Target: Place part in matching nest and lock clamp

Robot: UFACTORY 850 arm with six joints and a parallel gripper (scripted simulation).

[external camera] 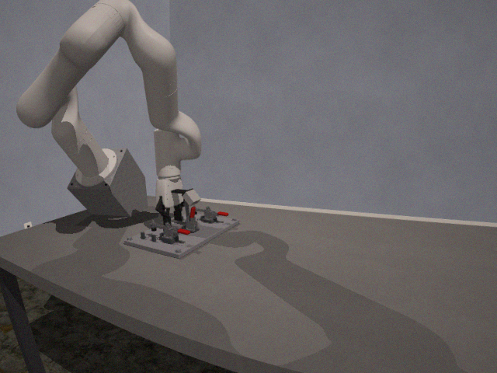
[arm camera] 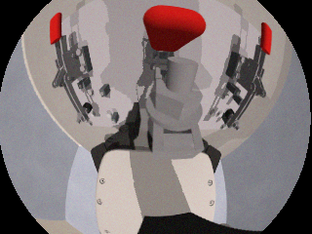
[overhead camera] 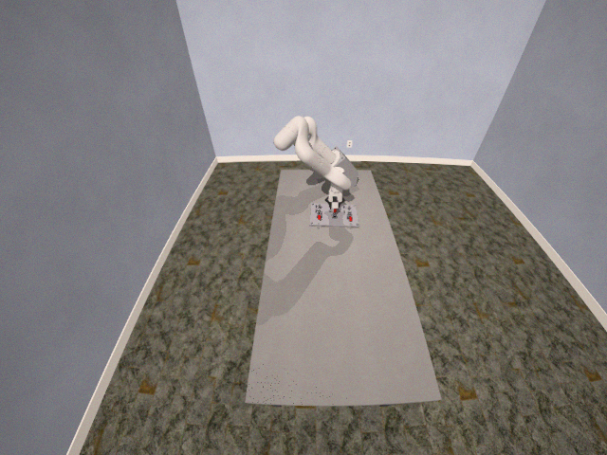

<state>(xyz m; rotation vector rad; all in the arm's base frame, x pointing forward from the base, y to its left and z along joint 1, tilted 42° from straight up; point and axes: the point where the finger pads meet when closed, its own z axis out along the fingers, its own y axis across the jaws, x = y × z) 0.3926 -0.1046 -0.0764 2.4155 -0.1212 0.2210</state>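
My gripper [overhead camera: 335, 208] [external camera: 172, 221] points down over the middle nest of the fixture plate [overhead camera: 323, 225] [external camera: 152, 249]. It is shut on the part, which is mostly hidden by the fingers and clamp. Its exact seating on pads and blocks cannot be told. The middle clamp's red handle [overhead camera: 335, 210] [external camera: 192, 211] [arm camera: 174, 26] stands raised close in front of the gripper. The clamp at the top view's left has a low red handle [overhead camera: 319, 217] [external camera: 183, 231] [arm camera: 266, 39]; so has the one at its right [overhead camera: 350, 218] [external camera: 223, 213] [arm camera: 56, 28].
The outer nests' blocks and pads stand on either side of the gripper, with dark posts [external camera: 143, 235] in the near nest. The fixture rests on a long grey table [overhead camera: 338, 303] [external camera: 280, 313]. The robot's grey base box [external camera: 130, 184] stands behind it.
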